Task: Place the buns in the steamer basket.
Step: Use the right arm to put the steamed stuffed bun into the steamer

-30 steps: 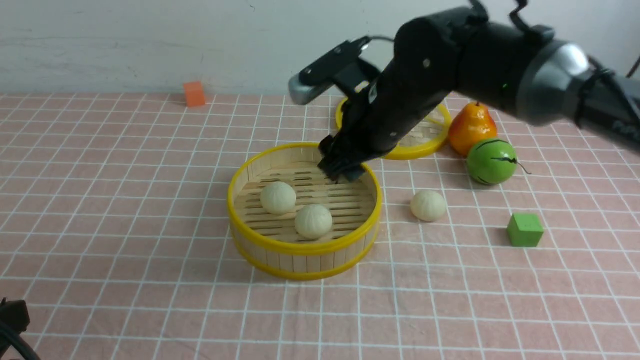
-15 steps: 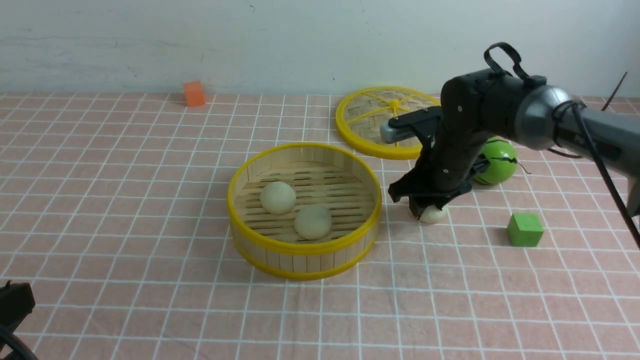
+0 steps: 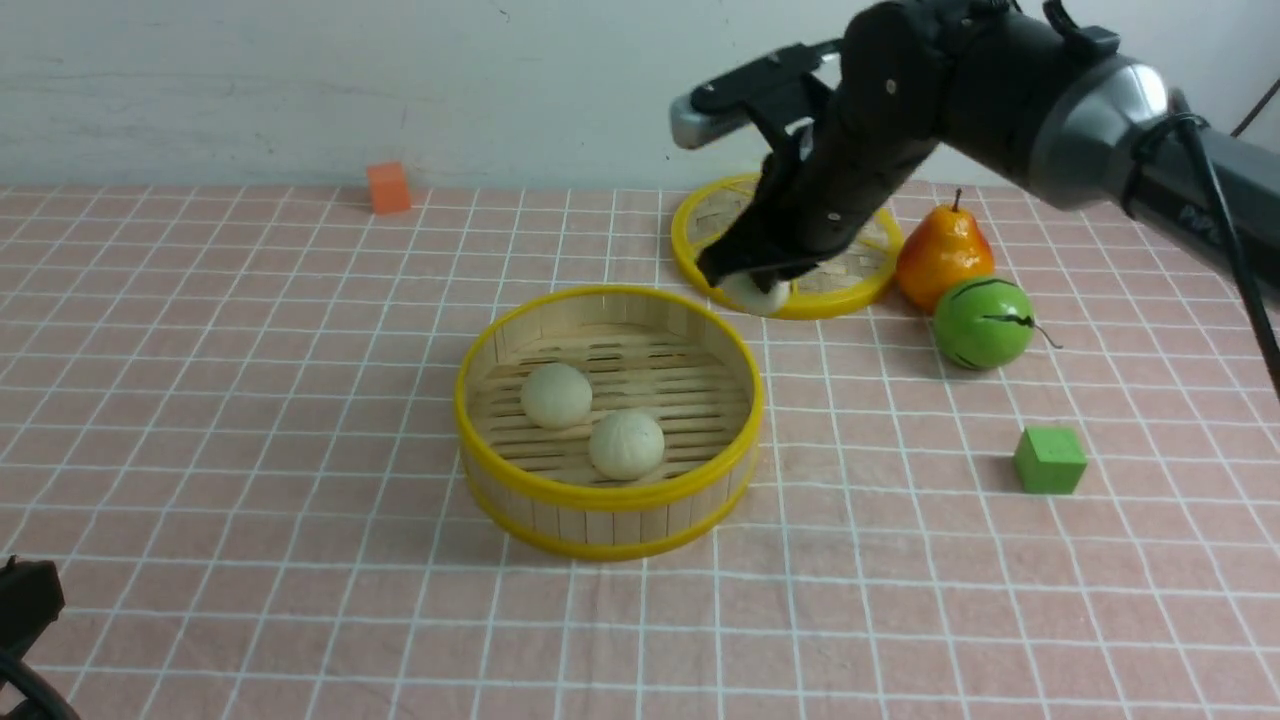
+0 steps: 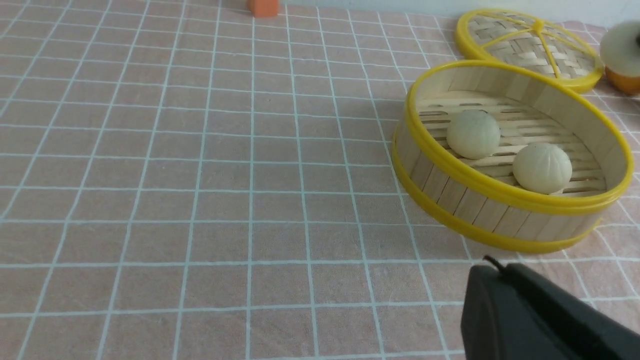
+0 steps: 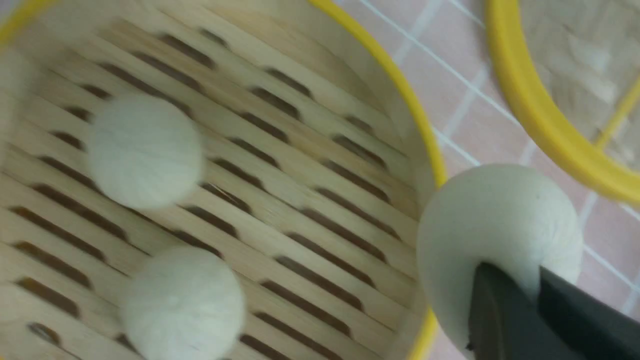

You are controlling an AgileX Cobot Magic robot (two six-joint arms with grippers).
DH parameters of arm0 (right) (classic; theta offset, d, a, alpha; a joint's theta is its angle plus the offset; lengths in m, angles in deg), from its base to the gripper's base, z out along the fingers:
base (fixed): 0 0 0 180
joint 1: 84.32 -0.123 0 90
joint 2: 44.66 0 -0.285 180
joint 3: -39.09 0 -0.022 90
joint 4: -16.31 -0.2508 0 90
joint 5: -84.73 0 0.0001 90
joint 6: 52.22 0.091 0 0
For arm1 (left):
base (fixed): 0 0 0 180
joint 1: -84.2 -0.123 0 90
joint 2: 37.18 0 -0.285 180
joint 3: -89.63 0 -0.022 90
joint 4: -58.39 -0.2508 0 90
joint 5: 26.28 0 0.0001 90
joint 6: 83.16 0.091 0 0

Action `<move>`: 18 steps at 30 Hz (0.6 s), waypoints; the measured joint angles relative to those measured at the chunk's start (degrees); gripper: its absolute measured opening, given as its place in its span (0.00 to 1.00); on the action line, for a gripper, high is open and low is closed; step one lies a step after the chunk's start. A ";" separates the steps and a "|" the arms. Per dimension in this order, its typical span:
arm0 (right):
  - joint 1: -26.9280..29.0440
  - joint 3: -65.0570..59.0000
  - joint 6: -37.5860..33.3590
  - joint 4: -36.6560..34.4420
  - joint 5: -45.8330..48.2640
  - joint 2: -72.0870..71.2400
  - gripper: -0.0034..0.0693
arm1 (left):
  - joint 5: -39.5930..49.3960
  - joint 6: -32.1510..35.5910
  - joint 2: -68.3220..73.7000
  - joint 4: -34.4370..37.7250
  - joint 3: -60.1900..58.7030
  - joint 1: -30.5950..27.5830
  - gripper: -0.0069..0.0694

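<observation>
The round bamboo steamer basket (image 3: 610, 515) (image 4: 500, 207) (image 5: 350, 65) stands mid-table with two cream buns on its slats, one (image 3: 556, 395) (image 4: 473, 134) (image 5: 145, 150) farther back and one (image 3: 626, 444) (image 4: 542, 168) (image 5: 182, 302) nearer. My right gripper (image 3: 752, 283) (image 5: 537, 272) hangs in the air above the basket's far right rim, shut on the third bun (image 3: 757, 293) (image 5: 495, 225) (image 4: 621, 47), which bulges around the black fingers. My left gripper (image 4: 505, 270) is raised at the table's near left, its jaws pressed together with nothing between them.
The flat woven lid (image 3: 850, 285) (image 4: 530, 45) lies behind the basket, partly hidden by my right arm. An orange pear (image 3: 942, 255), a green striped melon (image 3: 982, 322) and a green cube (image 3: 1049, 459) sit to the right. An orange cube (image 3: 388, 187) is far back left.
My right gripper went from the basket to the bun on the cloth at the right, shut on it, and lifted it up and left toward the basket's far rim. The left arm stayed put.
</observation>
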 joint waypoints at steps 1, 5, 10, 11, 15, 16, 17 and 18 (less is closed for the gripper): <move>-1.00 0.00 -0.25 0.00 -1.63 0.74 0.06 | -0.24 0.00 0.00 0.00 -0.04 0.00 0.08; -3.67 -0.26 -0.57 4.13 -6.76 6.55 0.10 | -0.41 0.00 0.00 -0.06 -0.04 0.00 0.08; -4.60 -0.65 -0.62 6.37 -7.30 11.07 0.28 | -0.41 0.00 0.00 -0.06 -0.04 0.00 0.08; -4.81 -0.58 -0.62 6.15 -7.44 10.77 0.42 | -0.41 0.00 0.00 -0.08 -0.04 0.00 0.08; -5.68 -0.14 -0.62 5.13 -4.84 8.12 0.66 | -0.47 0.00 0.00 -0.18 -0.04 0.00 0.08; -5.73 -0.07 -0.62 5.06 -4.84 7.91 0.68 | -0.52 0.00 0.00 -0.18 -0.04 0.00 0.08; -6.08 0.71 -0.62 4.81 -1.48 5.60 0.76 | -0.52 0.00 0.00 -0.18 -0.04 0.00 0.08; -6.08 0.83 -0.62 4.81 -1.48 5.29 0.77 | -0.52 0.00 0.00 -0.18 -0.04 0.00 0.08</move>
